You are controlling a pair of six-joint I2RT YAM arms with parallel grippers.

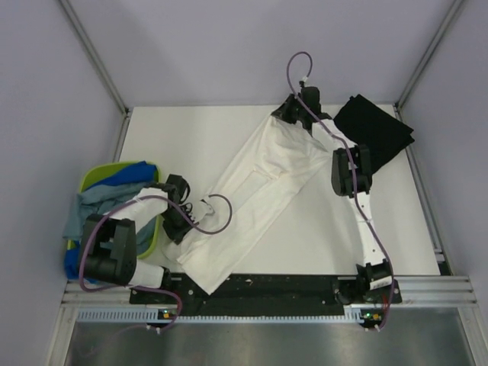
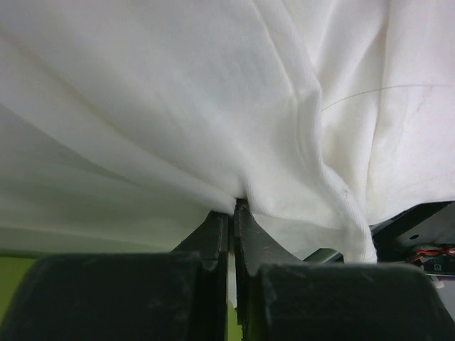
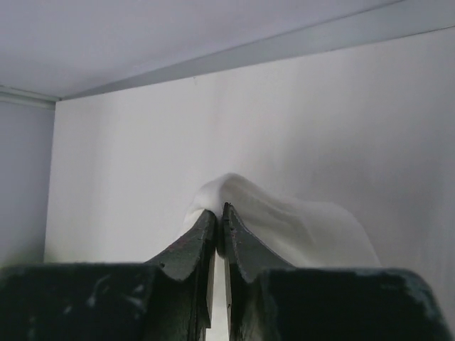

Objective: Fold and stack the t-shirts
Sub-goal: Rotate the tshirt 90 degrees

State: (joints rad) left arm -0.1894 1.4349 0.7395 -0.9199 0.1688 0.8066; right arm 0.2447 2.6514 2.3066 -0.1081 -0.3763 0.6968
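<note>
1. The table (image 1: 175, 145) shows whole only in the top view. The right wrist view catches just its far part and the wall behind it.
2. The white t-shirt (image 1: 259, 191) (image 2: 213, 106) (image 3: 298, 220) lies stretched in a long diagonal band from near left to far right across the table's middle. Its near-left end laps onto the black rail (image 1: 290, 288) at the near edge. The side facing up looks plain white, with soft lengthwise creases. In the left wrist view it fills most of the frame, so only part of its outline shows there.
3. The black t-shirt (image 1: 377, 130) lies flat in the far right corner. The right arm (image 1: 351, 171) covers its left edge, so I cannot tell whether it touches the white one.
4. The lime-green basket (image 1: 95, 177) sits at the left edge, largely hidden under the left arm (image 1: 110, 248). A bright blue t-shirt (image 1: 126, 177) and a grey-blue t-shirt (image 1: 80, 210) are bunched in it, the grey-blue one seemingly spilling over the left rim.
5. The left gripper (image 1: 181, 225) (image 2: 233, 209) is clamped on the white t-shirt's near-left edge. Its wrist view shows the fingers pressed together with cloth pinched between them.
6. The right gripper (image 1: 293, 114) (image 3: 217, 213) pinches the shirt's far right end. Its wrist view shows a small hump of cloth rising over the closed fingertips.
</note>
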